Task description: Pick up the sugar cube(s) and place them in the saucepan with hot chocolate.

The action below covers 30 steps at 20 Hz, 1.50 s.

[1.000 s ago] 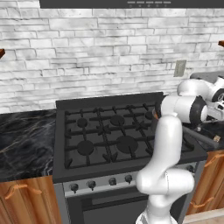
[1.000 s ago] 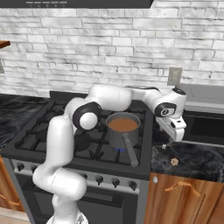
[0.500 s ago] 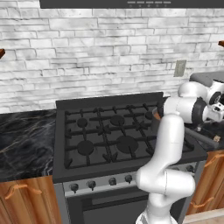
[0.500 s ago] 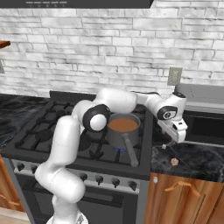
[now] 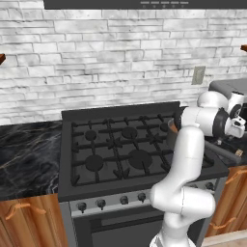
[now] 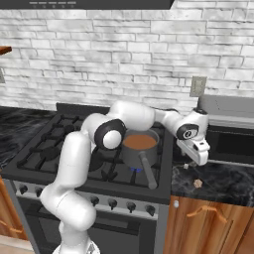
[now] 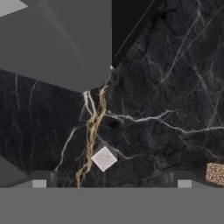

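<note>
A small white sugar cube [image 7: 104, 158] lies on the black marble counter [image 7: 166, 100], just above and between my fingertips [image 7: 39, 183] in the hand view. A second, brown cube [image 7: 214, 173] sits at that view's right edge. From the right base view the white cube [image 6: 186, 166] and the brown cube [image 6: 198, 183] lie right of the stove. My gripper [image 6: 198, 158] hangs open just above them, pointing down, with nothing in it. The grey saucepan [image 6: 140, 147] with reddish-brown liquid stands on the stove's front right burner, its handle [image 6: 147, 171] pointing forward.
The black stove [image 5: 120, 144] takes up the middle, with knobs along its front. A grey appliance [image 6: 228, 111] stands on the counter behind the cubes. The appliance's grey edge [image 7: 52, 43] fills the hand view's upper left. Black counter [image 5: 24, 154] lies left of the stove.
The hand has sunk a little toward the counter right of the stove, and the forearm has swung further right. The jaws stay open. The saucepan and the cubes have not moved.
</note>
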Tool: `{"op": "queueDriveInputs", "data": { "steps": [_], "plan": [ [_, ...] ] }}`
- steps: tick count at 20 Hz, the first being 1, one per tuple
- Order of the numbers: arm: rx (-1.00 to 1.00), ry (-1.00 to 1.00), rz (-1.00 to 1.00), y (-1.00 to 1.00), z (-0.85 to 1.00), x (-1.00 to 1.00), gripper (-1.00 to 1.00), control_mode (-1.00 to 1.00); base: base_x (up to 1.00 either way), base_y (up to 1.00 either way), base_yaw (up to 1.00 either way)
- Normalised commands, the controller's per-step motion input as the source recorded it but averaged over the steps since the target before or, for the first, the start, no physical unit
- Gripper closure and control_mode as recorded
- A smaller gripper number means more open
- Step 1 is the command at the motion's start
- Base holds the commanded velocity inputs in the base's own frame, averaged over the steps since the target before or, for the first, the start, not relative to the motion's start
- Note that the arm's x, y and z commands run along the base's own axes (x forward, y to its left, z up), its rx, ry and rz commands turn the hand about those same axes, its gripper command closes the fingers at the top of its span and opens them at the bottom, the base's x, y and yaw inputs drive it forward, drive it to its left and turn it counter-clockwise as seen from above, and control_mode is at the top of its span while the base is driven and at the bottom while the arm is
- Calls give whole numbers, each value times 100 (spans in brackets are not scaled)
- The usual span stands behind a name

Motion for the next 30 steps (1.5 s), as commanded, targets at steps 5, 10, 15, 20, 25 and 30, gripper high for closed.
{"op": "queueDriveInputs", "data": {
  "steps": [5, 10, 15, 20, 25, 30],
  "plan": [
    [1, 0, -1, 14, -19, -4, -100, -100, 0, 0, 0],
    [0, -1, 0, -9, -8, 5, -100, -100, 0, 0, 0],
    [1, 0, 0, -17, -19, 4, -100, -100, 0, 0, 0],
    [1, 0, 0, -1, -13, 0, -100, -100, 0, 0, 0],
    [0, 1, 0, 2, -15, 5, -100, -100, 0, 0, 0],
    [0, 0, 0, 11, -9, 0, -100, -100, 0, 0, 0]
  ]
}}
